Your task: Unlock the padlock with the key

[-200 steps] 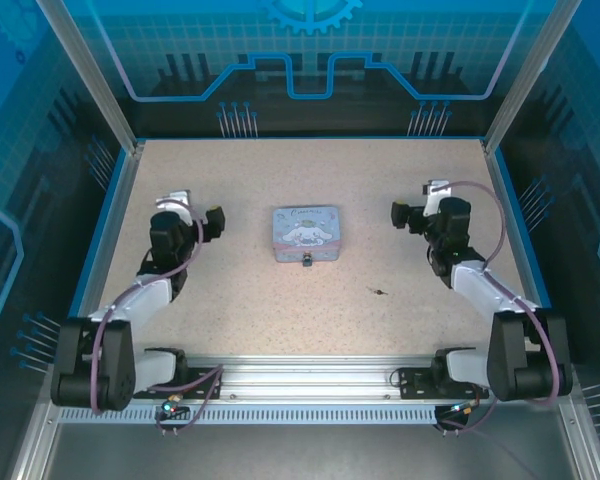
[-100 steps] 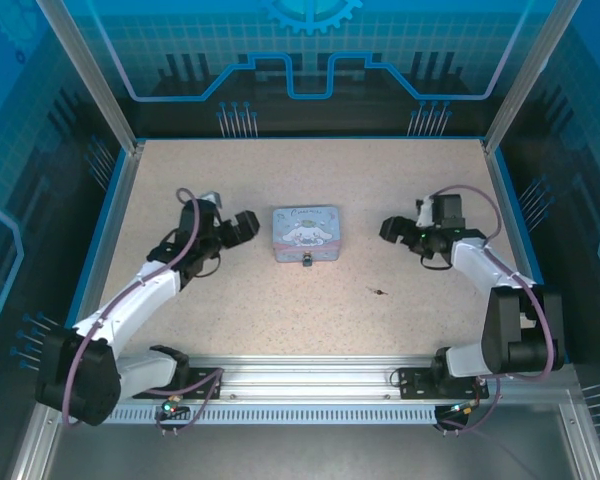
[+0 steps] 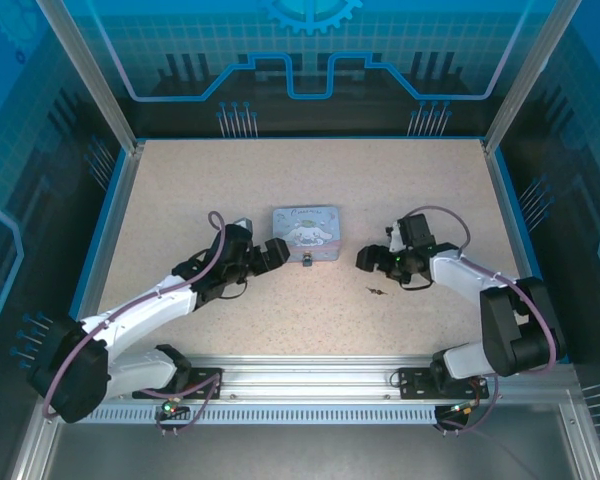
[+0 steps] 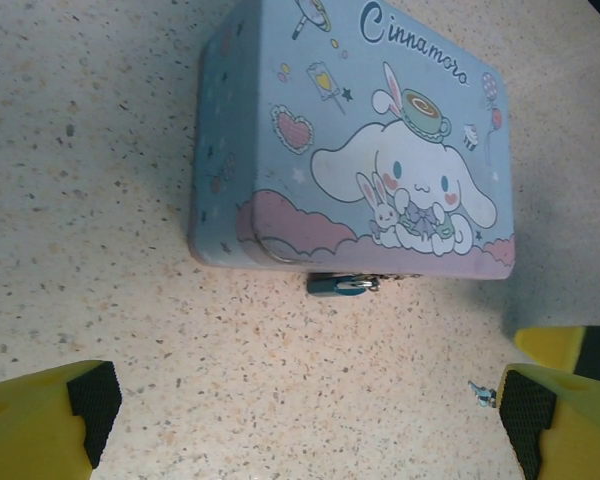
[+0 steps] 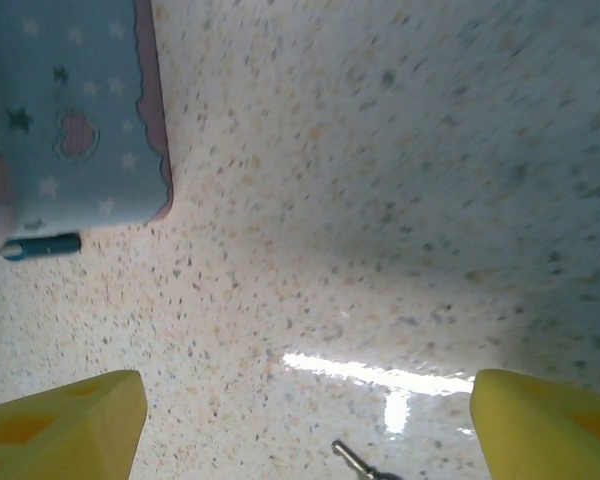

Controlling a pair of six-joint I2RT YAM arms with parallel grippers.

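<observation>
Two yellow-tipped grippers sit low over a speckled beige tabletop [image 3: 180, 190], one on each side of a pale blue rectangular tin with a white cartoon rabbit on its lid [image 3: 306, 232]. In the top view the tin lies at the centre of the frame. The left gripper [image 3: 272, 250] is just off the tin's lower left corner, and the right gripper [image 3: 368, 259] is a little way off to the tin's lower right.

The padlock, a tiny dark metal lock [image 3: 307, 263], sits against the middle of the tin's lower edge. In the left wrist view it [image 4: 342, 285] lies just under the pink cloud border of the tin [image 4: 280, 120], at about the centre of the frame. In the right wrist view it [image 5: 40, 245] shows at the left edge as a small dark bar, directly below the tin's corner [image 5: 70, 100].

The key, a very thin dark sliver of metal [image 3: 377, 291], lies flat on the bare table to the lower right of the tin, apart from the padlock and just below the right gripper. It appears at the lower right of the left wrist view [image 4: 482, 396], close beside the right-hand finger. In the right wrist view it [image 5: 358, 461] is at the bottom centre, partly cut off by the frame edge.

The left gripper [image 4: 302, 415] has its fingers spread wide with only table between them. The right gripper [image 5: 305, 425] also stands wide apart and grips nothing, with the key on the table between its fingers.
</observation>
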